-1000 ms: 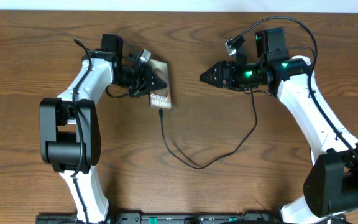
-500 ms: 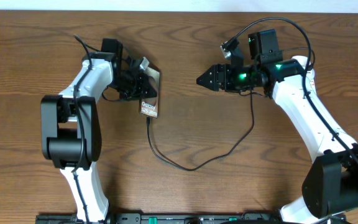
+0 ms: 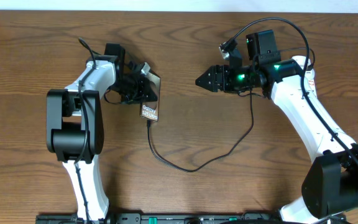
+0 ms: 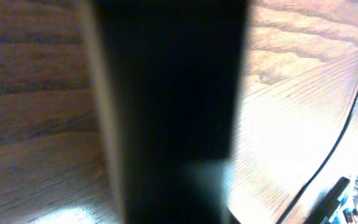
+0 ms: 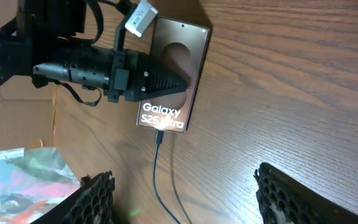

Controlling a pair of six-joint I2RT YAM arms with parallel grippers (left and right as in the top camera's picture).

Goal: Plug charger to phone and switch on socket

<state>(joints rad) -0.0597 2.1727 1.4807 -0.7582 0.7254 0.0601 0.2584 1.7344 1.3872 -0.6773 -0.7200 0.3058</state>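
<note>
Left gripper is clamped on the small brown-black slab phone about halfway back on the brown wooden bench, left of centre. Our left wrist view gives a dark blur, wood grain and a black cable, while the right wrist view shows the thin black charger cable plugged into its lower end. Right gripper hangs spread and empty; since a second ago, phone and left gripper have shifted toward the left edge.

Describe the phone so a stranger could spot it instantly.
On the wooden table, find the left arm's fingers. The phone is the dark brown slab there, lettered "Galaxy S25 Ultra" in white, a thin black cable running from its end.
</note>
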